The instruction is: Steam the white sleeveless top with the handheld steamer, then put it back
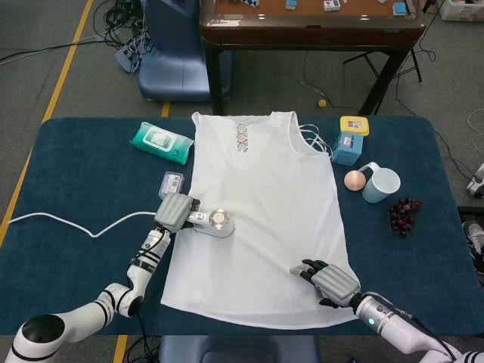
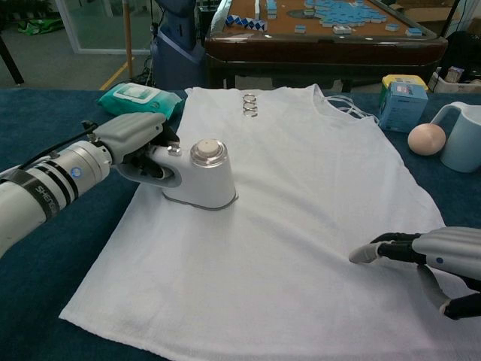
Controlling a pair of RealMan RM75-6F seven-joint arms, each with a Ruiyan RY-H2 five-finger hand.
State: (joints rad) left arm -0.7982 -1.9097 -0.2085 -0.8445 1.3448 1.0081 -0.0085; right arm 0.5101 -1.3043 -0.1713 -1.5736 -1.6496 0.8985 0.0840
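Two hands work over the cloth. Fingers of the left hand (image 2: 131,143) are wrapped round the handle of the white handheld steamer with a round silver cap (image 2: 199,174), which stands flat on the left edge of the white sleeveless top (image 1: 261,212), left of the frame's middle. A white cord (image 1: 76,224) trails from that hand's side toward the left edge of the desk. The right hand (image 2: 432,259), at lower right, holds nothing; its dark fingers (image 2: 376,250) are stretched out, slightly apart, with the tips resting on the top's lower right part. The garment lies spread flat on the dark blue desk (image 1: 76,174), neckline toward the top of the frame. Left of it sit a green wet-wipes pack (image 1: 161,142) and a small clear box (image 1: 172,184); right of it a blue and yellow carton (image 1: 350,141), a pinkish ball (image 1: 354,180), a pale blue mug (image 1: 381,184) and dark grapes (image 1: 404,212).
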